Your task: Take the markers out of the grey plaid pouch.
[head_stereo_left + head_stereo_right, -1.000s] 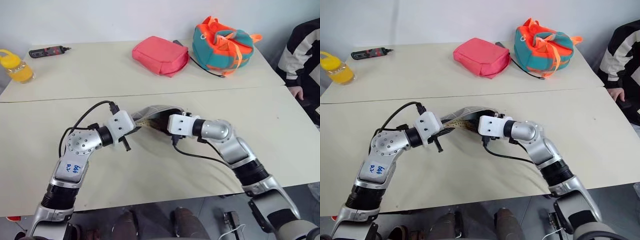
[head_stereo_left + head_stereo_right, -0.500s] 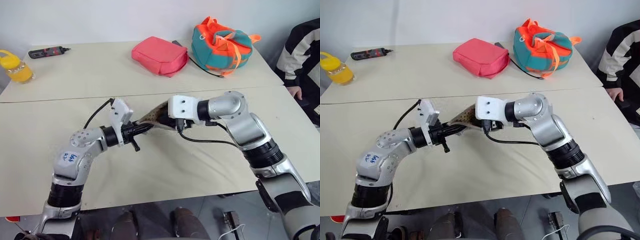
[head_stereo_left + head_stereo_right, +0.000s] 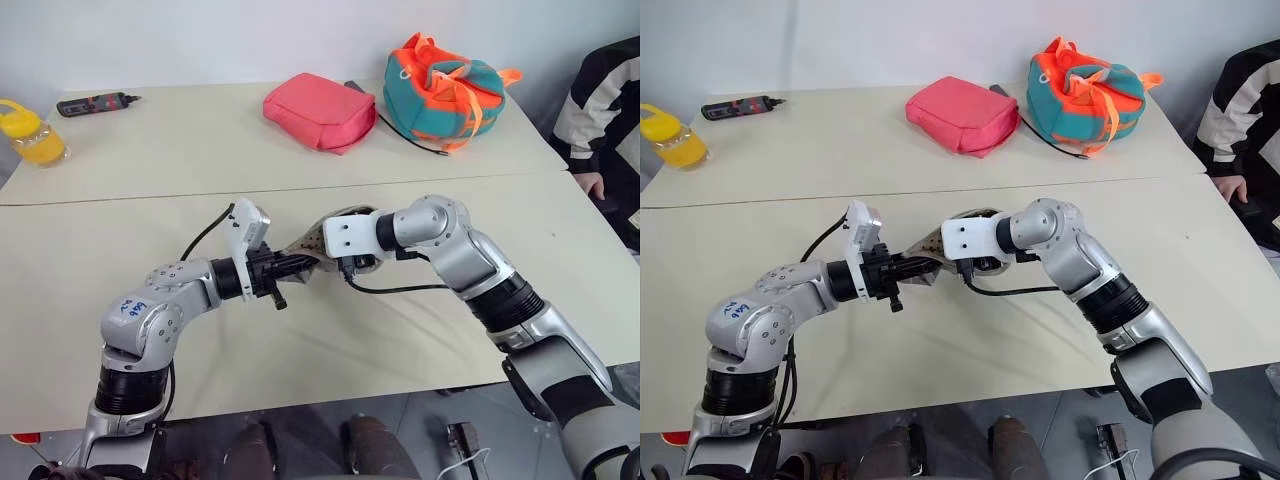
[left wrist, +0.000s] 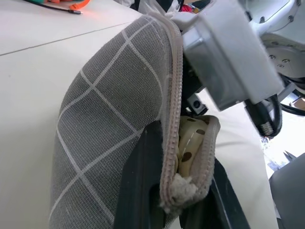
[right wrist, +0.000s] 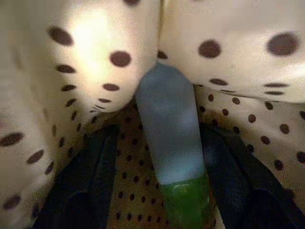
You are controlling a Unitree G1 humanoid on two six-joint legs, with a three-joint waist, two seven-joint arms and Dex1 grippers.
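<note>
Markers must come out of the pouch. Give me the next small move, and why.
Probably close the right gripper on the mint marker and draw it out. The marker lies between its open fingers inside the dotted lining, while the left gripper pinches the pouch rim, holding the mouth open.

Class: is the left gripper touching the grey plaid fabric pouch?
Touching. The left wrist view shows the left gripper clamped on the grey plaid fabric pouch's zipper edge.
</note>
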